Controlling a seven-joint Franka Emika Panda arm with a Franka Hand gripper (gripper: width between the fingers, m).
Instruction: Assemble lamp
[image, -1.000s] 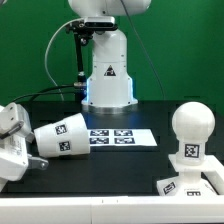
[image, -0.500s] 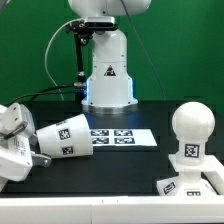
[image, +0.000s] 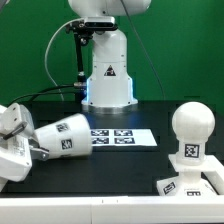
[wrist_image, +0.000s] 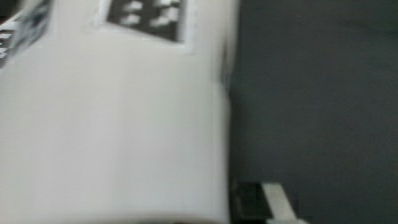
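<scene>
White plastic lamp parts, three in all, sit in my exterior view. One cup-like conical shade with a square tag (image: 64, 136) lies tipped on its side at that view's left, above the black tabletop (image: 110, 170). One rounded bulb with a neck (image: 190, 133) stands upright on one boxy base (image: 188, 186) at the right. One flat marker board (image: 123, 138) lies between them. My claw (image: 36, 150) pinches the shade at its narrow end, fingers pressed against it. The wrist view is blurred, filled by the shade's wall (wrist_image: 116, 130), with one fingertip (wrist_image: 272, 198) showing beside it.
</scene>
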